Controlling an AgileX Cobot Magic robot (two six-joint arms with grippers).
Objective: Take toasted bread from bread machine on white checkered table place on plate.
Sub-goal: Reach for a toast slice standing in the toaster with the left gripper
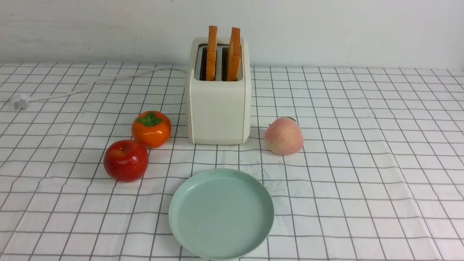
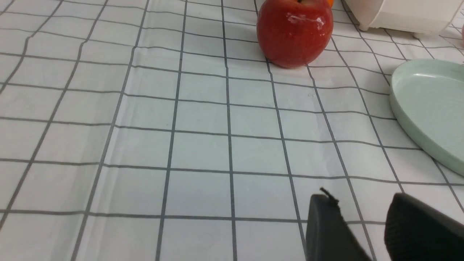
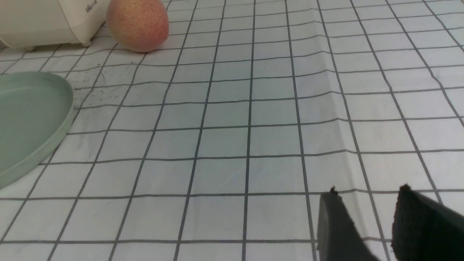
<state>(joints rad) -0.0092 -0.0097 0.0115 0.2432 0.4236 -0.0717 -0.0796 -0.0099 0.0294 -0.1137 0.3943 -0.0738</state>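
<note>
The cream-white bread machine (image 1: pixel 218 105) stands at the back middle of the white checkered table (image 1: pixel 362 163). Two slices of toasted bread stand upright in its slots, one on the left (image 1: pixel 211 53) and one on the right (image 1: pixel 234 54). The mint-green plate (image 1: pixel 221 213) lies bare in front of it. Neither arm shows in the front view. My left gripper (image 2: pixel 360 201) hovers open over bare cloth, with the plate's rim (image 2: pixel 422 112) nearby. Over bare cloth on the other side of the plate (image 3: pixel 32 119), my right gripper (image 3: pixel 368 194) is open too. Nothing is between either pair of fingers.
A red apple (image 1: pixel 126 160) and an orange persimmon (image 1: pixel 151 128) sit left of the bread machine. A pink peach (image 1: pixel 283 136) sits to its right. The white cord (image 1: pixel 90 85) runs to a plug (image 1: pixel 20 101) at far left. Dark crumbs (image 1: pixel 270 177) speckle the cloth.
</note>
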